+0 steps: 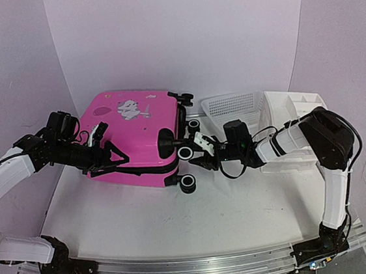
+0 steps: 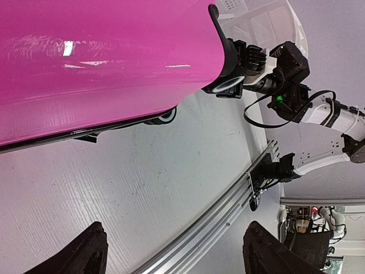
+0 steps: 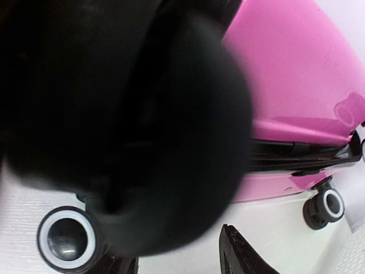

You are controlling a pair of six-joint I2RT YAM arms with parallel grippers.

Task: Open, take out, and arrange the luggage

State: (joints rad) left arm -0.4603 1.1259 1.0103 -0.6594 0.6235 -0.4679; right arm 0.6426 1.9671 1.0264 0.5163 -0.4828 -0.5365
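Note:
The luggage point(image 1: 129, 126), a hot-pink hard-shell suitcase with a white cartoon print, lies flat and closed on the white table, its black wheels point(image 1: 186, 152) pointing right. My left gripper point(image 1: 109, 148) is at its left side with the jaws wide open. In the left wrist view the pink shell point(image 2: 102, 63) fills the top, and nothing lies between the left gripper's point(image 2: 174, 234) fingers. My right gripper point(image 1: 196, 152) is at the wheel end. In its own view a black wheel point(image 3: 142, 114) looms right against the lens, and the right gripper's point(image 3: 171, 248) fingers stand apart beneath it, open.
A white mesh basket point(image 1: 232, 109) and a white drawer organizer point(image 1: 294, 109) stand just right of the suitcase, behind my right arm. An aluminium rail point(image 1: 184, 268) runs along the table's near edge. Purple walls close in the back and sides.

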